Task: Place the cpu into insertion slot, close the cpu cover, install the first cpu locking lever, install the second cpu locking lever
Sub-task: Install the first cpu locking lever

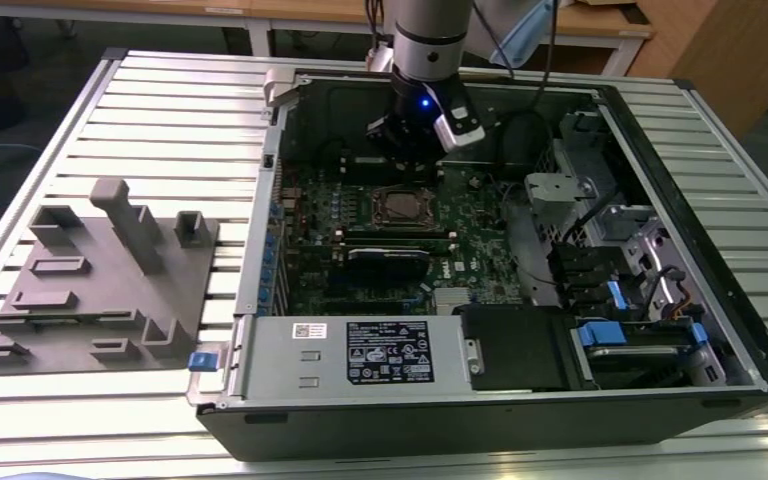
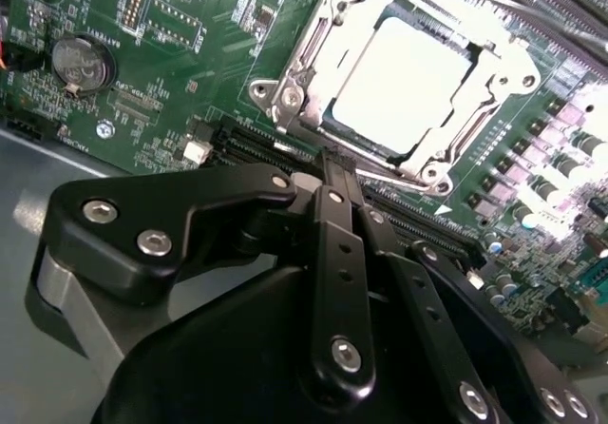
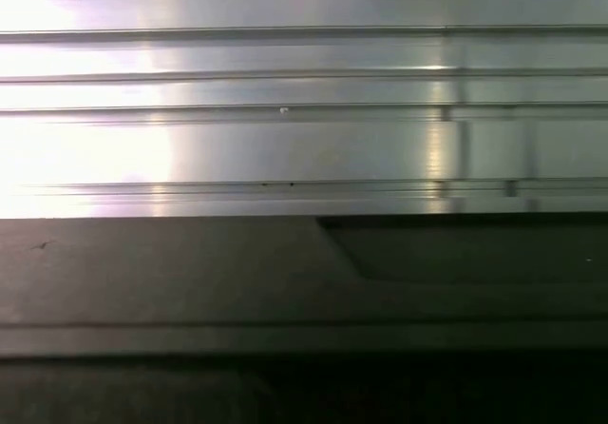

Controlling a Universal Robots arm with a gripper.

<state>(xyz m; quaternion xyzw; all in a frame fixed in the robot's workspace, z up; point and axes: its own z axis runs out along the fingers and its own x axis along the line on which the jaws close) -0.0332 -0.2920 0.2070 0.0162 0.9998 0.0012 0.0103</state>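
The cpu (image 2: 404, 86) lies seated under the lowered cpu cover (image 2: 294, 82). The claw (image 2: 334, 167), closed and empty, hovers just beside it. Lever locking seems in hand, demanding precise contact.

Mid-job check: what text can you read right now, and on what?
Black label on the grey metal power supply box: print too small to read.
Small white sticker beside it: too small.
White lettering on the green motherboard: blurred, unreadable.

Slotted alu table (image 1: 157, 110) w/ glare; wood desks (image 1: 598, 22) behind; dark floor (image 1: 51, 45).
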